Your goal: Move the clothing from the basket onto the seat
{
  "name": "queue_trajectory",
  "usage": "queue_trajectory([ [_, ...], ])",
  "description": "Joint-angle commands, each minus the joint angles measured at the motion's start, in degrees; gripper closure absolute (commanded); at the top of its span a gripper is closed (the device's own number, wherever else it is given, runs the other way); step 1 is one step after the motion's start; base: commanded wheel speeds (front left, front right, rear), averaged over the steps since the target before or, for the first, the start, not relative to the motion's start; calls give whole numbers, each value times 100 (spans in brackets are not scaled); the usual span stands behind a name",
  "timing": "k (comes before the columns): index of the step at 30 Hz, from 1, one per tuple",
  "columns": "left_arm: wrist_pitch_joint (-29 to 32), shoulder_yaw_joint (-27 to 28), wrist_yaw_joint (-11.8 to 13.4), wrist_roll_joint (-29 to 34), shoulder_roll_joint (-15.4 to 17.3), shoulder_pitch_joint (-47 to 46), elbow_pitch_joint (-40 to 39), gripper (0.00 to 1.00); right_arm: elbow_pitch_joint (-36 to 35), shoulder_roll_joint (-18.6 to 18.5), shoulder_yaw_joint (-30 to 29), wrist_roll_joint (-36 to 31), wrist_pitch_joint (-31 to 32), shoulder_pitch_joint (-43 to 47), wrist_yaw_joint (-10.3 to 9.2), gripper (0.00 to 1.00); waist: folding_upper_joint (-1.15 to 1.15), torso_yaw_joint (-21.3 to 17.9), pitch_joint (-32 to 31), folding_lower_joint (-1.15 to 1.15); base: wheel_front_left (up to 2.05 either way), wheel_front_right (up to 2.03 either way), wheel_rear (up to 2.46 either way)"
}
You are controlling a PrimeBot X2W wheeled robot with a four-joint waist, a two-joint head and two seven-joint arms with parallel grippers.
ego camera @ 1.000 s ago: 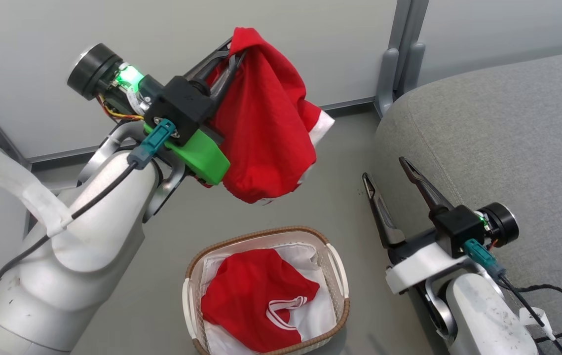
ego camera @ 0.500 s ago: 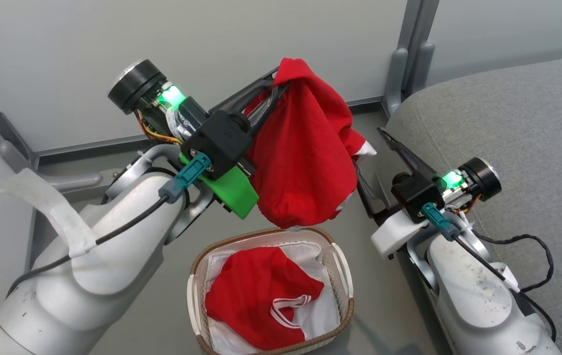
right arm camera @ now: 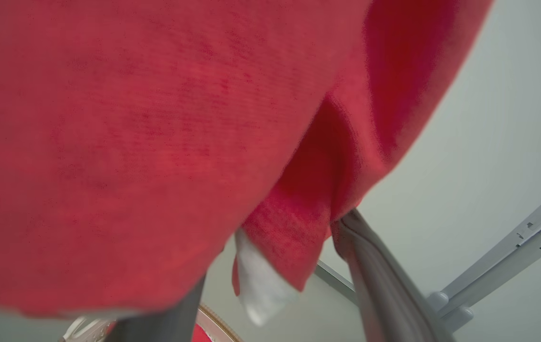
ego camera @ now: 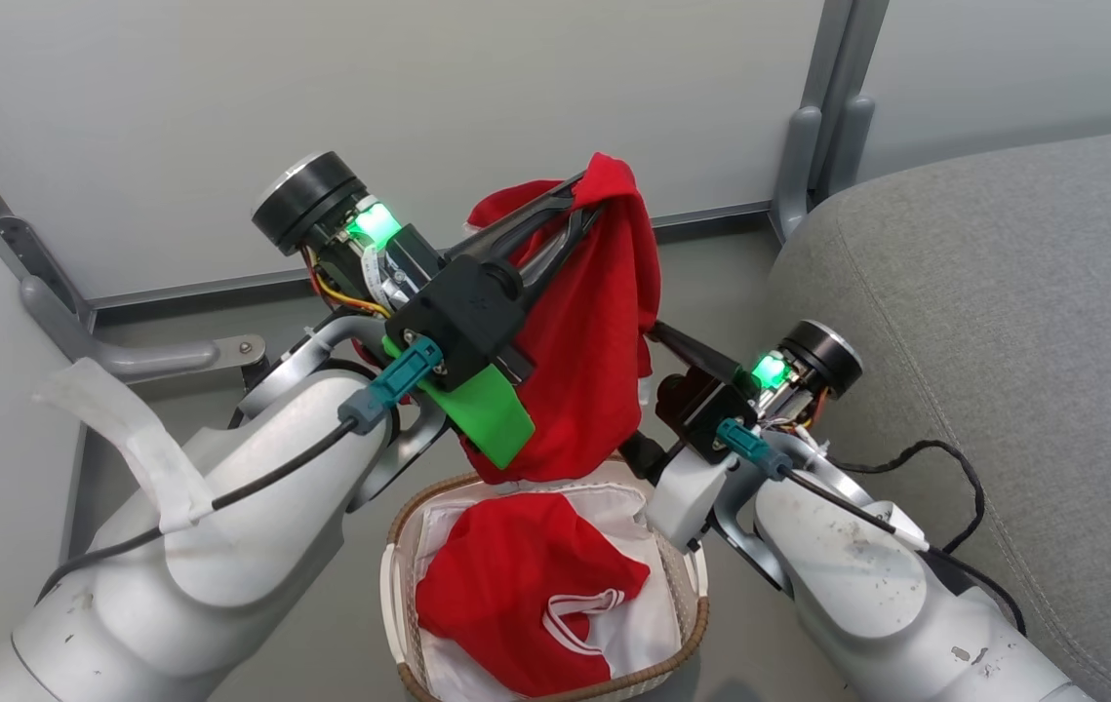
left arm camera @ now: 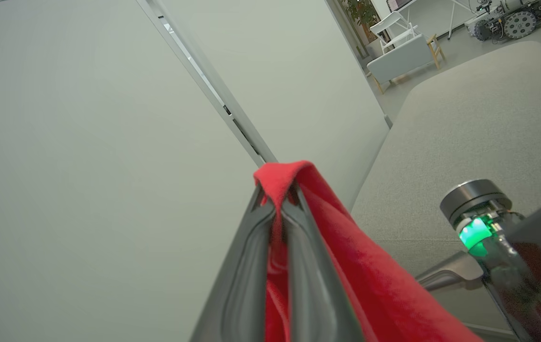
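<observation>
My left gripper (ego camera: 594, 195) is shut on the top of one red piece of clothing (ego camera: 594, 341), which hangs above the basket (ego camera: 700, 624). The left wrist view shows its fingers (left arm camera: 298, 247) pinching a red fold (left arm camera: 279, 178). My right gripper (ego camera: 651, 390) stands open at the hanging garment's lower right edge, one finger on each side of it. In the right wrist view the red cloth (right arm camera: 156, 142) drapes over the open right gripper (right arm camera: 261, 232) and hides one fingertip. A second red garment with white trim (ego camera: 516, 595) lies in the basket on its white liner. The grey seat (ego camera: 1004, 292) is to the right.
The basket stands on grey floor between my two arms. Pale partition panels with a grey post (ego camera: 809, 146) close off the back. A grey bracket (ego camera: 155, 356) sticks out at the left. A black cable (ego camera: 945, 468) loops from my right arm onto the seat's edge.
The right gripper swung left from beside the seat to the hanging garment. The left gripper carried the garment rightward and lower. The head camera shifted slightly.
</observation>
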Motion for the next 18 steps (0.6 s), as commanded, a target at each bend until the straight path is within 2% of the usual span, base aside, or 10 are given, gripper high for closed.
queue_trajectory([
  [1,-32,-11,9,-42,-6,89,-21,100,96,-22,123,153,-2,-74,-8,29,0,27,-15,0,0,0,0],
  [2,-41,-17,10,-50,-7,99,-32,100,161,-23,245,260,-2,-125,-8,62,0,40,-20,0,0,0,0],
  [3,-49,-8,28,-57,-3,118,-35,100,209,-20,343,357,-2,-170,-8,80,0,52,-24,0,0,0,0],
  [5,-40,23,66,-99,28,143,-26,100,231,-26,439,482,-2,-227,-8,100,0,65,-24,0,0,0,0],
  [14,-192,432,463,-551,274,710,231,98,-64,-140,126,726,-2,-34,-8,100,0,-24,2,0,0,0,0],
  [15,-237,486,518,-639,291,825,271,58,-94,-155,59,724,-2,-8,-8,100,0,-38,8,0,0,0,0],
  [16,-269,532,572,-694,304,920,303,24,-116,-164,8,722,-2,19,-8,100,0,-51,13,0,0,0,0],
  [17,-316,585,631,-764,297,1046,346,0,-144,-163,-54,730,-2,48,-8,100,0,-65,20,0,0,0,0],
  [18,-355,628,677,-829,271,1147,374,0,-170,-166,-102,734,-2,67,-8,100,0,-75,24,0,0,0,0],
])
